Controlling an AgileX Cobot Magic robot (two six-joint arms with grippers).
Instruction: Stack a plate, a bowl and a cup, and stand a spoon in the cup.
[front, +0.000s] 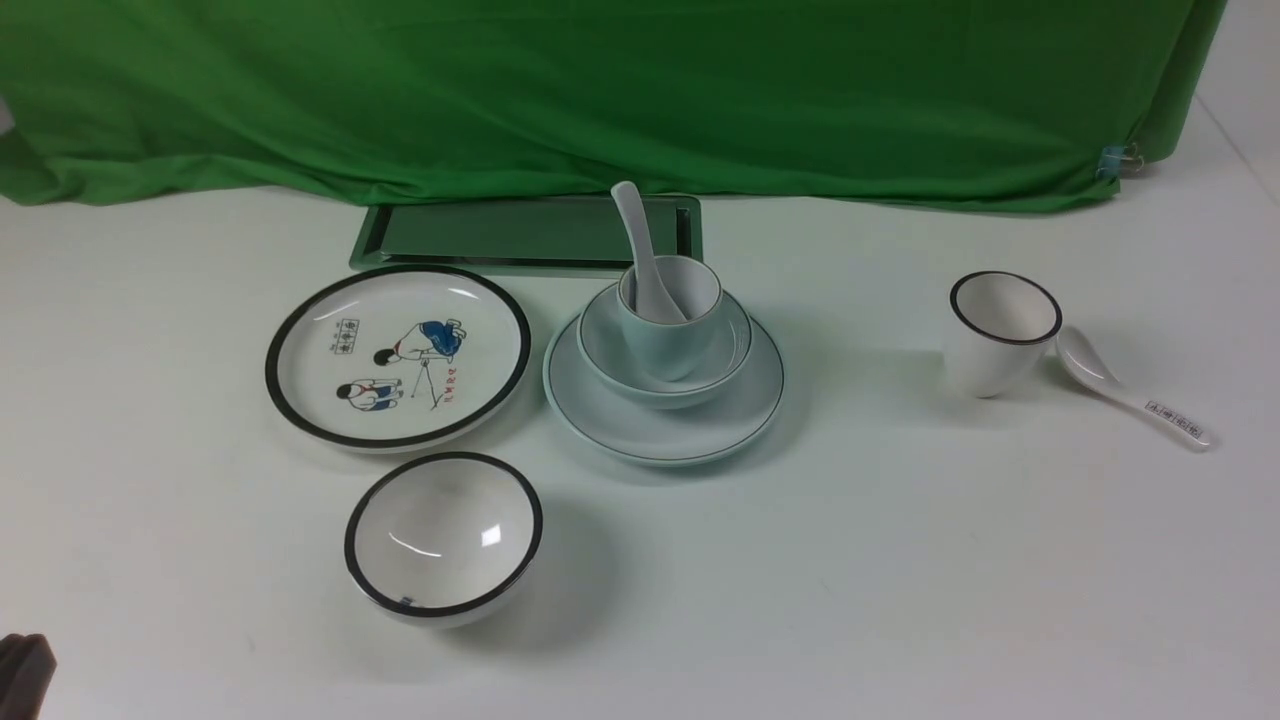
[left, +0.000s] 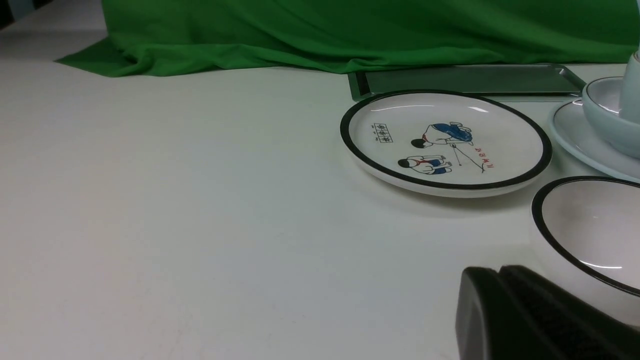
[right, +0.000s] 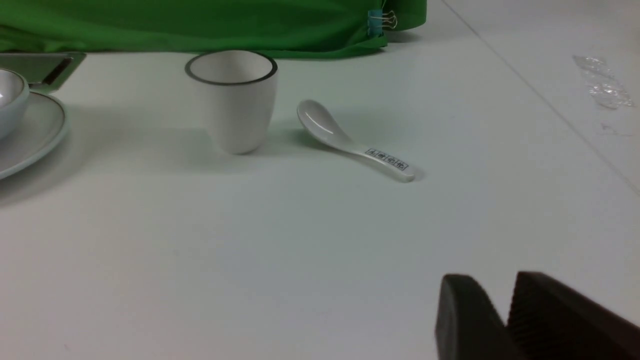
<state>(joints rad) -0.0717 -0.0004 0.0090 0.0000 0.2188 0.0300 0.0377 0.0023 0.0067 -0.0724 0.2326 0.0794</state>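
The pale blue-green plate (front: 640, 430) lies mid-table with the bowl (front: 605, 340) on it and the cup (front: 668, 345) standing in the bowl. The plain white spoon (front: 640, 240) stands in the cup, handle leaning up and to the left. My left gripper (left: 499, 270) is shut and empty, low over the table by the front left corner (front: 25, 675), well away from the stack. My right gripper (right: 495, 278) does not show in the front view. In its wrist view a narrow gap separates its fingers, with nothing between them. It hovers over bare table.
A white cartoon plate (front: 397, 355) lies left of the stack, with a black-rimmed white bowl (front: 444, 538) in front of it. A black-rimmed white cup (front: 1000, 330) and a labelled spoon (front: 1130, 392) sit at the right. A dark tray (front: 525, 235) lies under the green cloth (front: 600, 90).
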